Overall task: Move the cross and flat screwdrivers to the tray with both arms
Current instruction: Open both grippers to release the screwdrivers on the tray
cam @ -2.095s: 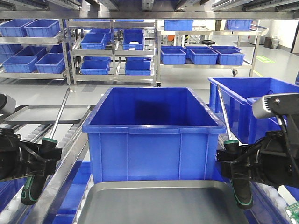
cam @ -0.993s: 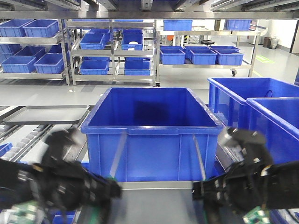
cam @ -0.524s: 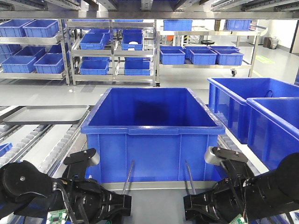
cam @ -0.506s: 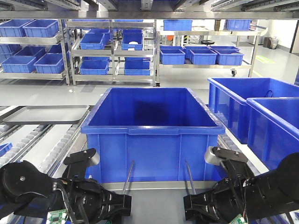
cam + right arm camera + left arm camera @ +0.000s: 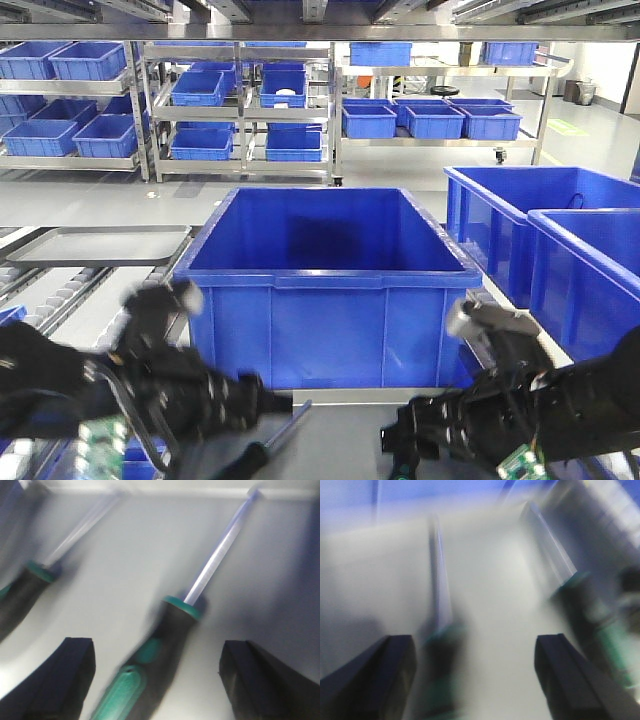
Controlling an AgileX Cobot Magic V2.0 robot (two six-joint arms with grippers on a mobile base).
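Observation:
Both screwdrivers lie on the silver-grey tray (image 5: 340, 445) (image 5: 130, 555) (image 5: 495, 580). One black-and-green screwdriver (image 5: 160, 650) rests between the spread fingers of my right gripper (image 5: 160, 685), untouched, its shaft pointing up and right. The other screwdriver (image 5: 25, 595) lies to its left. In the blurred left wrist view, that screwdriver (image 5: 440, 665) lies between the fingers of my open left gripper (image 5: 477, 680), near the left finger; the second one (image 5: 585, 610) shows at right. From the front, one screwdriver (image 5: 270, 445) lies slanted by the left gripper (image 5: 262, 402); the right gripper (image 5: 400, 440) hangs over the tray.
A large deep blue bin (image 5: 325, 270) stands right behind the tray. Two more blue bins (image 5: 560, 240) sit at the right. Another grey tray (image 5: 95, 243) rests on the roller conveyor at far left. Shelves of blue bins (image 5: 250, 100) fill the back.
Both arms carried the screwdrivers from the sides in over the tray and lowered them. Now the jaws have opened, the screwdrivers lie flat on the tray, and both arms are blurred with motion.

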